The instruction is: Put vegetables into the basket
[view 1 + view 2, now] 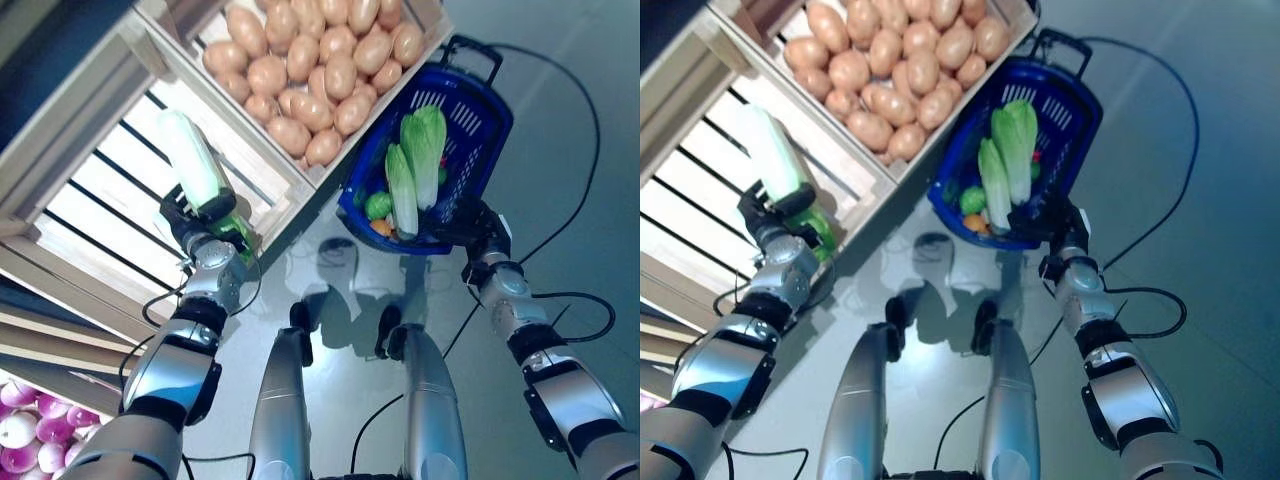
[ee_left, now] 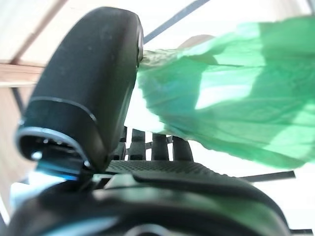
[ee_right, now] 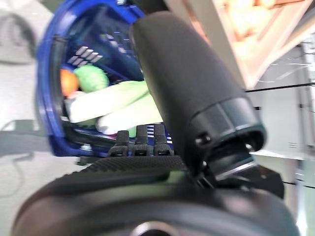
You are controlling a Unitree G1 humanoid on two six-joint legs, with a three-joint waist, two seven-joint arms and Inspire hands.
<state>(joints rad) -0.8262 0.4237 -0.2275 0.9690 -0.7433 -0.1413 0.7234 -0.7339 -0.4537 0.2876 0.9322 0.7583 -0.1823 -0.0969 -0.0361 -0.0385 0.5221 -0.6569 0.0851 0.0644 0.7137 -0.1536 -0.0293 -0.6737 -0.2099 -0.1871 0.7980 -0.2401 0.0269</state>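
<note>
Left hand (image 1: 205,235) grasps one cabbage (image 1: 195,160), right hand (image 1: 478,232) open at basket (image 1: 480,125) holding two cabbages.

glossy blue plastic basket (image 1: 480,120); pale bare-wood slatted crate (image 1: 110,190); matt-skinned potatoes (image 1: 310,60).

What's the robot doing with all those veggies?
It's filling a blue basket with vegetables. Its right hand is open at the basket's rim, and two cabbages, something round and green and something orange already lie inside. Its left hand holds another long cabbage up over the slatted wooden crate, not yet in the basket. Next to that is a crate of potatoes.
</note>
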